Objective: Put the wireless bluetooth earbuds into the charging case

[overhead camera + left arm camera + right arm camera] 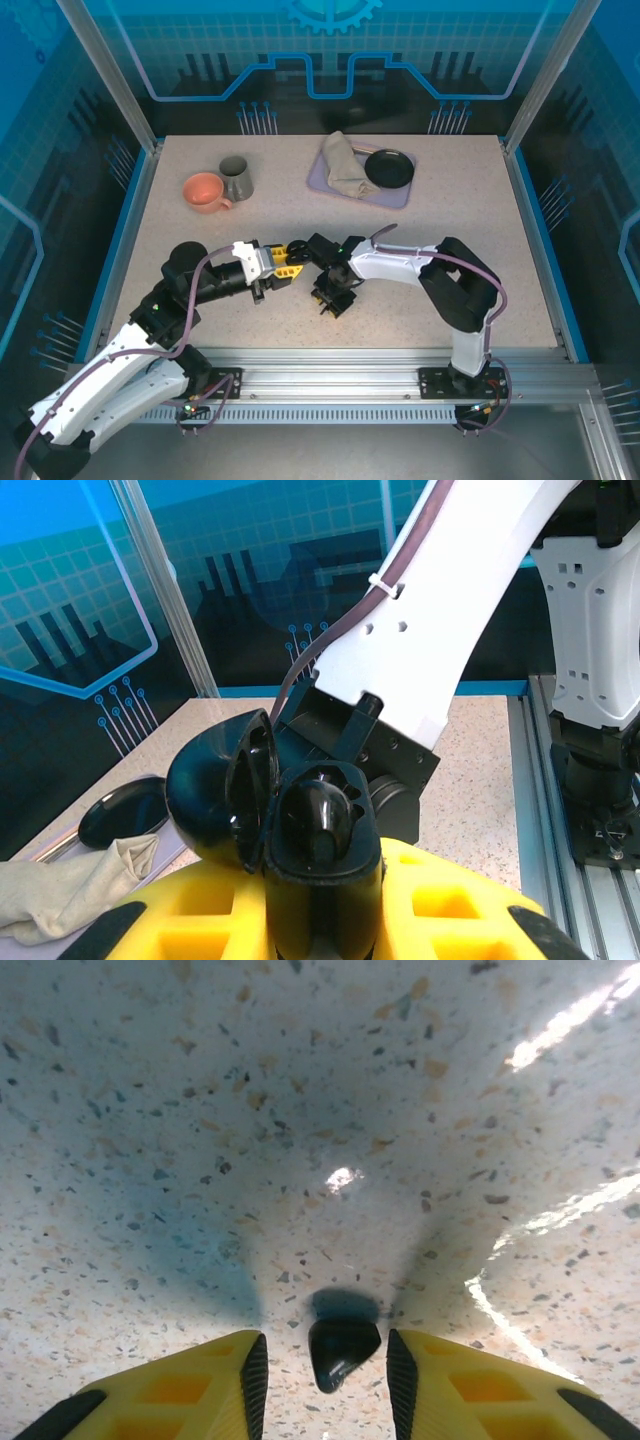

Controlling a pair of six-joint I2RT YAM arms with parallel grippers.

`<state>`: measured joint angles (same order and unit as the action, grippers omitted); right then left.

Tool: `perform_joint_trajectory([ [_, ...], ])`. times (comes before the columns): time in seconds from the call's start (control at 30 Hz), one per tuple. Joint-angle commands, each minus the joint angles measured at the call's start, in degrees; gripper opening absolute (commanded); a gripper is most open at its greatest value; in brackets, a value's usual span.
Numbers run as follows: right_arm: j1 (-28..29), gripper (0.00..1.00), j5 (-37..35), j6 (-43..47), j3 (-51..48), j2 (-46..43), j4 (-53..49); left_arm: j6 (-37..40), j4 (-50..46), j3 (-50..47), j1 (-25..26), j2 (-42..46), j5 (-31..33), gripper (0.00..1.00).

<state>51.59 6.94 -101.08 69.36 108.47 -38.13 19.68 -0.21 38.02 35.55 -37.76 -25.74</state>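
My left gripper (322,905) is shut on the black charging case (322,830), held upright with its lid (215,795) swung open to the left. One black earbud (318,825) sits in the case. In the top view this gripper (292,254) hovers mid-table, beside the right arm's wrist. My right gripper (325,1375) points straight down at the table. Its yellow fingers (215,1385) stand open around a second black earbud (342,1352) that lies on the speckled surface, with a gap on each side. From above, the right gripper (333,298) is just right of and nearer than the case.
At the back of the table are a pink cup (205,192) and a grey mug (236,178). A purple tray (398,197) at the back right holds a beige cloth (345,165) and a round black dish (389,168).
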Motion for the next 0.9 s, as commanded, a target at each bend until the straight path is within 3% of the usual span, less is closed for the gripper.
perform_joint_trajectory([
  [0.0, -0.45, 0.39, 0.87, 0.4, 1.21, 1.65, -3.09, 1.08, -0.32, -0.67, 0.48, 0.86, -0.45, 0.0],
  [0.87, -1.35, 0.18, -4.26, 5.34, 2.11, 1.04, -6.63, 0.8, -0.61, -0.49, 0.45, 0.99, -0.11, 0.0],
])
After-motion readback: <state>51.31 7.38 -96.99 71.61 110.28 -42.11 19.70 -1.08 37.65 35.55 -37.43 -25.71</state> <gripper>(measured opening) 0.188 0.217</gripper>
